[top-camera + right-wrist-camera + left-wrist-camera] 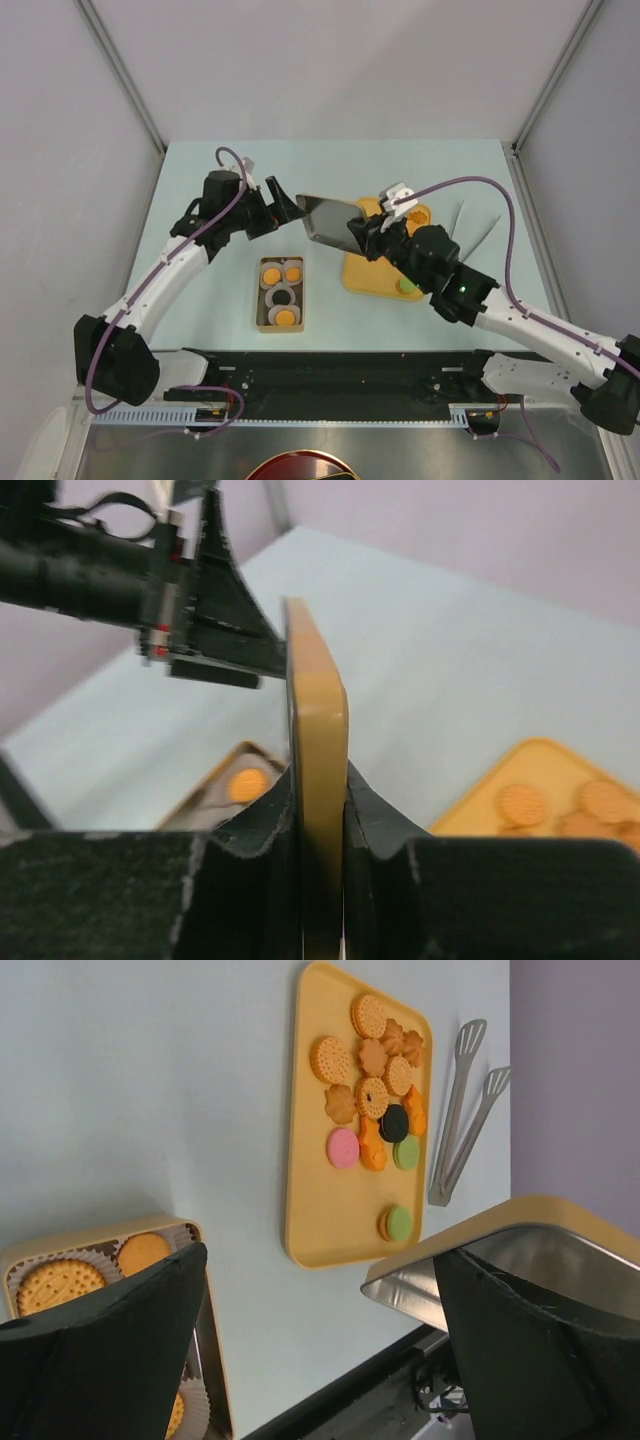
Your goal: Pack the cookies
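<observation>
Orange-rimmed lid (pixel 325 218), clamped in your right gripper (pixel 318 790) mid-counter; left gripper (pixel 320 1260) gapes beside it, likely to help cover boxed cookies (pixel 285 318).

no readable text, labels or numbers anywhere

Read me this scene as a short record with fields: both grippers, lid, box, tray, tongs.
left gripper: open, beside the lid
right gripper: shut on the lid's edge
lid: held off the table
box: uncovered, cookies inside
tray: loose cookies, mostly orange-brown
tongs: on the table beside the tray
</observation>
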Controlling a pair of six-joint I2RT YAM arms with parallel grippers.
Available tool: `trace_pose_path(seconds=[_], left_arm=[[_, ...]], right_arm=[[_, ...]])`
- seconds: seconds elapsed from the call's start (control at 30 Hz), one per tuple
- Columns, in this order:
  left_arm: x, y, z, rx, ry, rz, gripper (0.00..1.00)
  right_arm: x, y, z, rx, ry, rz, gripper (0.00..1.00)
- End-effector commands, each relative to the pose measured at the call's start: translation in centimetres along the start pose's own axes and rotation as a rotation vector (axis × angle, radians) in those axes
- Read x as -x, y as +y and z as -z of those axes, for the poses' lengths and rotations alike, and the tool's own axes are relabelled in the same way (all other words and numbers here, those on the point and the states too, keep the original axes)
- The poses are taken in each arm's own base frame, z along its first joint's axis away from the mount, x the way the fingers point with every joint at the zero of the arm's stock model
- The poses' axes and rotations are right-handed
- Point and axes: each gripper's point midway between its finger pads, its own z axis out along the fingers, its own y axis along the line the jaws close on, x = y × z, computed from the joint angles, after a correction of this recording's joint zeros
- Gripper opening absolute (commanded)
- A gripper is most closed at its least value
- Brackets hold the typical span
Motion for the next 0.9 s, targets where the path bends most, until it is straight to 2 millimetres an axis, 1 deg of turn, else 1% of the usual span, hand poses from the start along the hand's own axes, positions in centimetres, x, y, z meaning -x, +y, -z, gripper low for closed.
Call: trace_pose_path(seconds=[0.0,0.1,0.27,0.3,0.37,0.4,0.43,0.47,0.5,0.53,0.57,0.6,0.63,0.67,0.7,0.73,0.77,0.8,0.83,0.87], left_arm=[[0.6,0.8,0.8,0.016,-0.045,0.066,1.0],[0.7,0.6,1.3,0.007,-0.054,0.046,1.0],[0.8,-0.8,2.0,-0.053,-0.047,0.015,1.0],[0.9,-1.2,2.3,-0.07,-0.051,0.008,0.99],[1.1,-1.5,2.7,-0.076,-0.061,0.004,1.0],[1.1,-1.8,3.0,-0.085,-0.065,0.006,1.0],[1.2,-2.1,3.2,-0.097,-0.066,0.005,1.0],[1.2,-2.4,3.3,-0.114,-0.065,0.007,1.0],[1.1,-2.9,3.3,-0.137,-0.055,0.025,1.0],[0.9,-3.8,3.4,-0.198,-0.039,0.028,1.0],[0.6,-4.5,3.4,-0.231,-0.02,0.061,1.0],[0.5,-4.9,3.3,-0.261,-0.009,0.073,1.0],[-0.2,-5.3,3.2,-0.299,0.027,0.09,1.0],[0.1,-6.0,3.2,-0.34,0.017,0.111,1.0],[0.0,-6.2,3.1,-0.357,0.023,0.123,1.0],[-0.5,-6.2,3.0,-0.367,0.041,0.138,1.0],[-0.2,-6.6,3.1,-0.393,0.032,0.149,1.0],[-0.5,-6.9,3.1,-0.406,0.042,0.158,1.0],[-0.7,-7.0,3.0,-0.418,0.047,0.164,1.0],[-1.1,-7.2,3.1,-0.425,0.063,0.185,1.0]], right_arm=[[1.8,-5.0,0.8,-0.357,-0.07,0.317,0.0],[0.8,-5.0,0.3,-0.363,-0.05,0.328,0.0],[0.2,-4.3,-0.2,-0.326,-0.039,0.308,0.0],[0.0,-4.3,-0.2,-0.325,-0.032,0.313,0.0],[-0.2,-4.5,-0.3,-0.338,-0.026,0.328,0.0],[0.0,-4.4,-0.2,-0.338,-0.031,0.367,0.0],[-0.7,-4.5,0.0,-0.35,-0.023,0.403,0.0],[-0.7,-5.1,0.4,-0.398,-0.028,0.45,0.0],[0.2,-4.5,0.6,-0.409,-0.075,0.533,0.0],[-0.9,-4.9,0.9,-0.429,-0.062,0.608,0.0],[-0.9,-5.6,1.4,-0.481,-0.068,0.652,0.0],[0.1,-5.6,1.6,-0.513,-0.105,0.728,0.0],[0.1,-5.4,1.7,-0.525,-0.112,0.763,0.0],[-0.5,-5.9,2.1,-0.554,-0.101,0.798,0.0],[0.6,-5.7,2.5,-0.58,-0.157,0.792,0.0],[0.2,-5.4,2.5,-0.583,-0.147,0.864,0.0],[-0.3,-5.4,2.8,-0.586,-0.141,0.897,0.0],[0.1,-5.2,3.0,-0.597,-0.172,0.89,0.0],[-0.4,-4.5,3.0,-0.586,-0.163,0.943,0.0],[-0.7,-4.3,3.1,-0.586,-0.162,0.963,0.0]])
